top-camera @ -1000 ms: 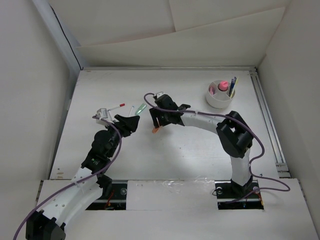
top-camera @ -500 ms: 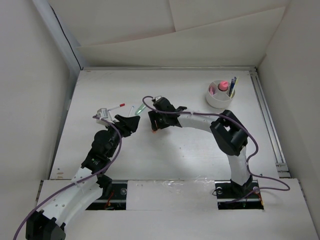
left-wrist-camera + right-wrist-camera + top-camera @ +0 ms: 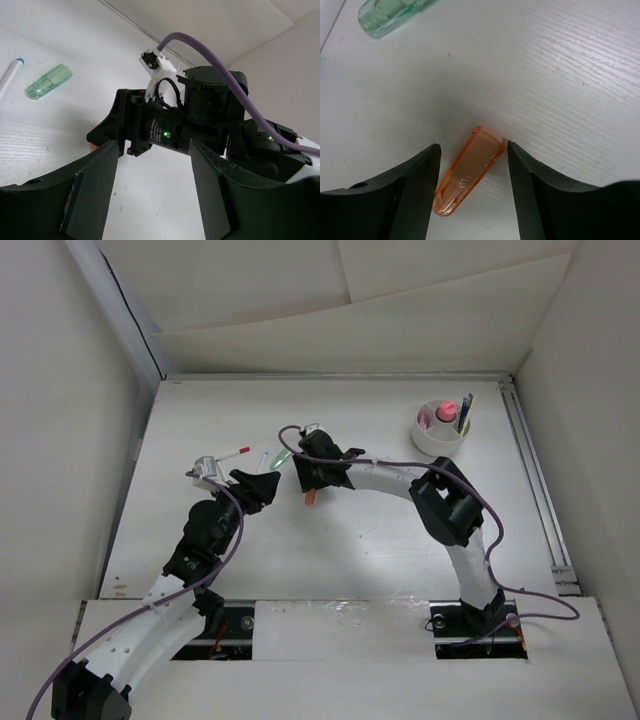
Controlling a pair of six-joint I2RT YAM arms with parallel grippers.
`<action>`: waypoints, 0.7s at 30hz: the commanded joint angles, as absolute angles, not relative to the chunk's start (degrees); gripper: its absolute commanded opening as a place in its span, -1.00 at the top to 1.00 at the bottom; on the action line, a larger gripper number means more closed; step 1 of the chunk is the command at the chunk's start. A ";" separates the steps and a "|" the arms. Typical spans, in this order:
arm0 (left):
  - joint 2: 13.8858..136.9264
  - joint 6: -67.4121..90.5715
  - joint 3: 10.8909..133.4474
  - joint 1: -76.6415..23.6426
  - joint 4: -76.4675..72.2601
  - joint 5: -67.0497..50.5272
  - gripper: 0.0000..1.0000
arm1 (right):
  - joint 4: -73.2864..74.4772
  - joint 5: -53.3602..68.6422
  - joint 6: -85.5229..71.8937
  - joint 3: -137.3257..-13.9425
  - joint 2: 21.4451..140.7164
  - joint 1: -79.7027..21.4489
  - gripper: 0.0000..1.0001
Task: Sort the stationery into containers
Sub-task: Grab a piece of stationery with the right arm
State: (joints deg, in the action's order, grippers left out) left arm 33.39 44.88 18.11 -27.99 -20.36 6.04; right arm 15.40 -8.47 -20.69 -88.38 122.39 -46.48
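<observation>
White desk [image 3: 400,540] fills every view. The right claw [image 3: 473,149] stands part open astride the orange marker [image 3: 467,172], which lies flat between its fingers and is not yet gripped. The marker looks like light, stiff, slick plastic. It would likely skid or pivot unless pinched across its flat sides near mid-length. The left claw [image 3: 152,147] gapes empty, facing the right arm. Only the right wrist view shows that straddle. Only the overhead view shows the cup [image 3: 440,440], well to the right of the right claw. A green marker [image 3: 390,15] lies just left of that claw.
</observation>
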 commanded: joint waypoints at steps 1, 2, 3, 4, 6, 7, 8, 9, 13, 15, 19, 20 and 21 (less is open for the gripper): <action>33.31 45.00 18.54 -27.77 -23.03 5.45 -0.11 | 17.67 -13.00 -19.17 -90.09 124.28 -46.23 -0.23; 33.31 45.00 18.54 -27.77 -23.03 5.45 -0.11 | 18.19 -13.01 -19.16 -90.78 124.89 -46.23 -0.20; 33.31 45.00 18.54 -27.77 -23.03 5.45 -0.11 | 18.19 -13.70 -19.16 -90.79 124.89 -46.23 -0.15; 33.31 45.00 18.54 -27.77 -23.03 5.45 -0.11 | 18.19 -13.71 -19.16 -91.40 125.41 -46.23 -0.11; 32.70 45.00 18.54 -27.77 -22.50 6.15 -0.11 | 18.19 -13.71 -19.16 -91.41 125.42 -46.23 -0.03; 32.17 45.00 18.54 -27.77 -21.72 6.85 -0.11 | 18.19 -14.23 -19.16 -91.41 125.94 -46.75 0.02; 31.47 45.00 18.54 -27.77 -21.71 6.86 -0.11 | 18.19 -14.24 -19.16 -91.41 125.95 -46.76 0.05; 30.94 45.00 18.54 -27.77 -21.01 7.46 -0.11 | 18.19 -14.24 -19.16 -91.93 125.95 -46.76 0.12; 29.71 45.00 18.02 -27.77 -21.01 8.00 -0.11 | 18.19 -14.24 -19.16 -91.93 126.47 -46.76 0.38; 29.71 45.00 18.02 -27.77 -21.01 8.00 -0.11 | 18.19 -14.24 -19.16 -91.93 125.95 -46.76 0.45; 29.71 45.00 18.02 -27.77 -21.01 8.00 -0.11 | 17.05 -14.85 -19.16 -90.18 123.23 -46.76 0.62; 29.71 45.00 18.02 -27.77 -21.01 8.00 -0.11 | 16.27 -14.85 -19.16 -89.48 122.18 -46.76 0.65; 30.23 45.00 18.02 -27.77 -21.01 8.00 -0.11 | 15.30 -14.85 -19.16 -89.47 122.17 -46.76 0.65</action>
